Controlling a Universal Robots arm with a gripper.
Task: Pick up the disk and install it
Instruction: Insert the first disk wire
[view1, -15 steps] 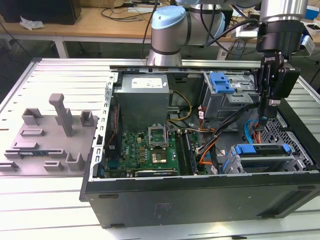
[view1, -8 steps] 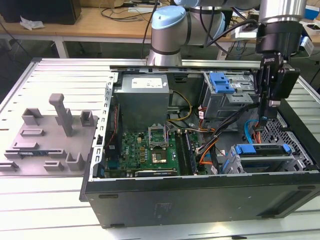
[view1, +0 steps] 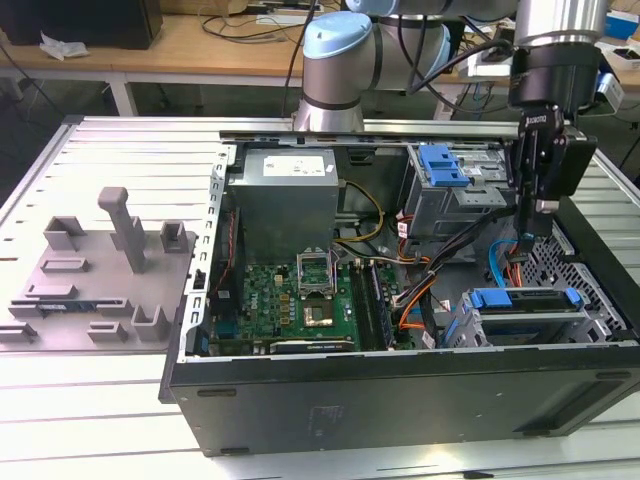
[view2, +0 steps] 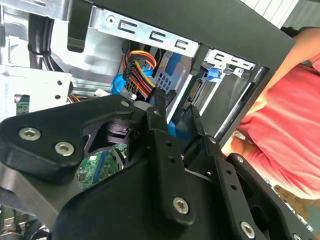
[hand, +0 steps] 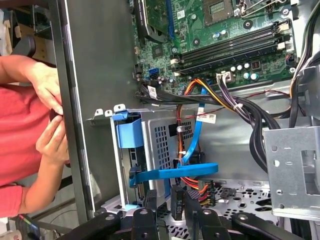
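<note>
Disk (view1: 525, 299) beneath downward-pointing end effector (view1: 535, 232)

Slatted table (view1: 90, 420) bears open computer case (view1: 400, 400) and grey fixture plate (view1: 100, 295)

Gripper (view1: 531, 238) hangs inside the computer case (view1: 400, 405), at its end on the exterior view's right; the disk (view1: 524, 298) lies in the drive cage (view1: 462, 328) just below it. Motherboard (view1: 300, 295) and power-supply box (view1: 285, 200) lie to the exterior view's left of the gripper, with the fixture plate (view1: 90, 290) well beyond them, outside the case. A person's hands (hand: 52, 142) are past the case wall nearest the exterior camera.
</note>
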